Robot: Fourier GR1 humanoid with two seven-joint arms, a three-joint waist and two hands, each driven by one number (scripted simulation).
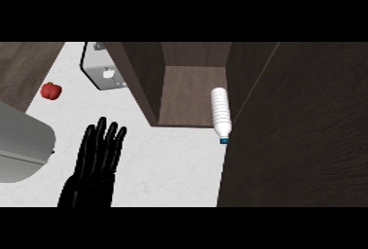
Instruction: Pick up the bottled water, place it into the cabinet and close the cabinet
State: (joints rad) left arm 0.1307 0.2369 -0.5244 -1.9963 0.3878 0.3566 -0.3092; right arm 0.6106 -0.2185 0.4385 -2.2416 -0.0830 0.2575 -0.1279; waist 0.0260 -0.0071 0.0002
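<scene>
Lying on its side at the open cabinet's (191, 97) front edge, the bottled water (221, 113) points its blue cap toward the counter (173, 165) — left hand (97, 155) rests apart, fingers straight and spread, touching nothing — right hand out of view

White marbled counter (173, 165) (dark wood floor (22, 68) beyond).
</scene>
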